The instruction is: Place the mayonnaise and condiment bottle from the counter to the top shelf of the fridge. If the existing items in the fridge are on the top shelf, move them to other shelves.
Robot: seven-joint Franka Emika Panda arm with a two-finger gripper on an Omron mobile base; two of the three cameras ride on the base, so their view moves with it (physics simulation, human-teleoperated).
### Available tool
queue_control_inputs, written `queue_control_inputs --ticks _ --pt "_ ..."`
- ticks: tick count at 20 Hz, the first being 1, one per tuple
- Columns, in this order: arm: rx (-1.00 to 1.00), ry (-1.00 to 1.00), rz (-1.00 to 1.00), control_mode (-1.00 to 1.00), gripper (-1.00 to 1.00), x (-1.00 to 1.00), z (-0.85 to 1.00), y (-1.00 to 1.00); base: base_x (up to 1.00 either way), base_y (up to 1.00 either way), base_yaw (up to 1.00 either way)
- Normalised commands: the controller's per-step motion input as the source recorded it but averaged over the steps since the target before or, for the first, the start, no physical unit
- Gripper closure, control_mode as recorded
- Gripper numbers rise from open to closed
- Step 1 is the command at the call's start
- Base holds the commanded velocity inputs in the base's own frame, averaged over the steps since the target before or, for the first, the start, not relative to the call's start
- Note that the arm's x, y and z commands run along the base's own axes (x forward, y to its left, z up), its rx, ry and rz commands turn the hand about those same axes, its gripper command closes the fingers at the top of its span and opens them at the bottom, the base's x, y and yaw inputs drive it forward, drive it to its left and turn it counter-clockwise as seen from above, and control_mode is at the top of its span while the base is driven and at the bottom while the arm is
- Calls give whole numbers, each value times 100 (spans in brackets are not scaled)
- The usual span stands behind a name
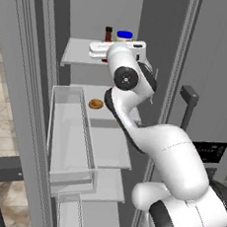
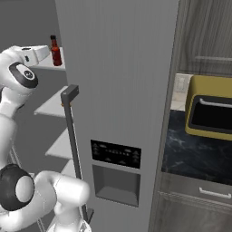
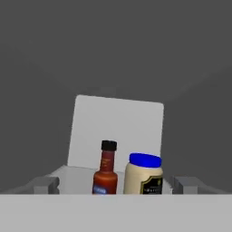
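- The small squat pale mayonnaise jar with a bright blue round lid (image 3: 143,174) stands upright on the thin pale grey top shelf slab (image 1: 77,52) of the tall grey stainless-steel fridge (image 2: 122,90); in the left base view the jar (image 1: 124,36) shows at about 12 o'clock, behind the arm.
- The slim dark red-brown condiment bottle with a dark cap (image 3: 106,170) stands upright just beside the jar, at its 9 o'clock in the hand view; a narrow gap shows between them. The right base view shows the bottle (image 2: 55,50) at about 10 o'clock, at the shelf's edge.
- The white arm's two-finger gripper (image 3: 115,185) faces the pair. Its small fingertips (image 3: 45,185) sit wide apart at 8 and 4 o'clock of the hand view, spread, with nothing clamped between them; bottle and jar stand beyond the tips in the gap.
- In the left base view the white hand (image 1: 103,49) lies over the top shelf, just in front of the bottle (image 1: 108,34) and jar.
- One small round golden-brown bun-like piece (image 1: 95,103) rests on the lower pale shelf (image 1: 100,95), beside the clear drawer (image 1: 69,130), at its 3 o'clock.
- The fridge door carries a dark bar handle (image 2: 71,131) and a dark dispenser panel (image 2: 115,154).
- At 3 o'clock of the right base view, a yellow boxy appliance (image 2: 210,113) sits on the black marbled stone counter (image 2: 190,152) over grey wood-grain cabinets (image 2: 195,206).
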Motion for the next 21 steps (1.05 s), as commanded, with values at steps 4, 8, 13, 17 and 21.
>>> queue_control_inputs --ticks 4,8,13,17,21 --pt "12 -6 -7 -100 -100 -100 19 -14 0 0 0" --pt "9 0 -4 -100 -100 -100 19 -23 0 0 0" --pt "6 13 0 -100 -100 -100 22 -21 0 0 0" --pt "3 4 0 -100 -100 -100 3 -17 0 0 0" --pt "4 -3 -16 -100 -100 -13 0 -17 0 0 0"
